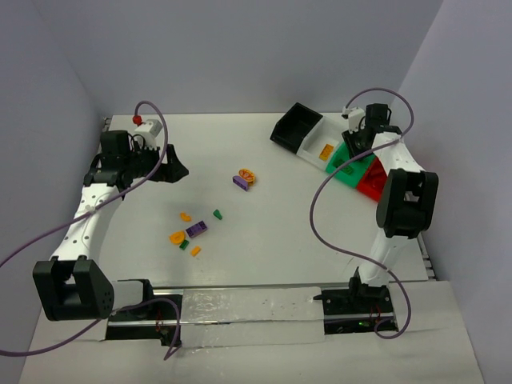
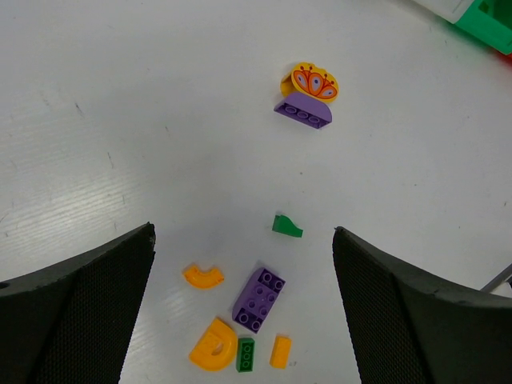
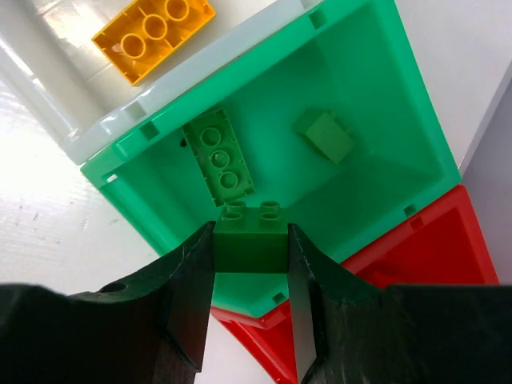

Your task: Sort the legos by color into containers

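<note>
My right gripper (image 3: 250, 236) is shut on a green two-by-two brick (image 3: 250, 244) and holds it over the inside of the green bin (image 3: 384, 96). That bin holds a green plate (image 3: 218, 156) and a small green piece (image 3: 324, 134). The white bin (image 3: 48, 72) holds an orange brick (image 3: 154, 34). The bins lie in a row: black (image 1: 294, 126), white (image 1: 314, 138), green (image 1: 344, 178), red (image 1: 372, 182). My left gripper (image 2: 242, 240) is open and empty above loose legos: a green slope (image 2: 286, 226), a purple brick (image 2: 258, 298), and an orange arc (image 2: 202, 276).
An orange D piece (image 2: 213, 346), a small green brick (image 2: 246, 354) and a small orange brick (image 2: 280, 350) lie by the purple brick. An orange decorated piece on a purple brick (image 2: 308, 96) lies farther out. The right wall stands close behind the bins.
</note>
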### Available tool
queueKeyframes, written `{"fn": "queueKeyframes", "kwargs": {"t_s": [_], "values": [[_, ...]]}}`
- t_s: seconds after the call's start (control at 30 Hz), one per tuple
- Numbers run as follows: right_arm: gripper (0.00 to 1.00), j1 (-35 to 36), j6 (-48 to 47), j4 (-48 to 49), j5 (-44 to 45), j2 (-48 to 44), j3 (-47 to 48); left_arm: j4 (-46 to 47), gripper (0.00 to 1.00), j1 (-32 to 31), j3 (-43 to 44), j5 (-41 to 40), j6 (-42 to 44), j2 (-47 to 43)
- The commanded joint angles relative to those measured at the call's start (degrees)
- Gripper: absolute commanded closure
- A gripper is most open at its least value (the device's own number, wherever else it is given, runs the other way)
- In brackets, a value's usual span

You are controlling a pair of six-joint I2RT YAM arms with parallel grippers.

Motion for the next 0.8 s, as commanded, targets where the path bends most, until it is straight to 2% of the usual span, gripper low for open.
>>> {"fn": "queueKeyframes", "kwargs": {"t_s": [0.0, 0.07, 0.13, 0.23, 0.27, 0.37, 0.53, 0.63, 0.77], "values": [[0.64, 0.06, -0.32, 1.50, 2.14, 1.41, 4.18, 1.82, 0.03, -0.28, 0.35, -0.74, 0.00, -1.03], [0.37, 0.15, 0.13, 1.22, 2.18, 1.15, 4.63, 1.69, 0.02, -0.28, 0.52, -0.96, 0.18, -1.03], [0.27, 0.63, 0.41, 0.73, 2.37, -0.85, 4.51, 1.90, 0.01, -0.28, 0.30, -1.53, 0.12, -1.32], [0.19, 3.31, 0.87, 0.91, 3.68, -4.22, 2.93, 2.35, 0.01, -0.28, 0.06, -1.63, -0.40, -1.34], [0.11, 4.73, 1.43, 1.10, 4.02, -6.19, 1.82, 2.53, 0.01, -0.28, 0.00, -1.57, -0.84, -1.19], [0.10, 8.53, 3.68, -0.36, 2.70, -10.75, 0.29, 3.16, 0.01, -0.28, 0.00, -1.80, -1.99, -1.16], [0.15, 26.17, 11.90, 0.23, -2.38, -17.35, -5.38, 5.87, 0.01, -0.26, -0.01, -3.78, -5.72, -2.35], [0.24, 35.76, 21.34, 2.10, -3.79, -16.99, -6.09, 5.85, 0.03, 0.10, 1.23, -5.61, -8.49, -2.03], [0.26, 49.41, 28.54, 5.05, -0.59, -12.32, -5.99, 3.52, 0.04, 0.95, 3.60, -5.26, -9.93, -1.31]]}}
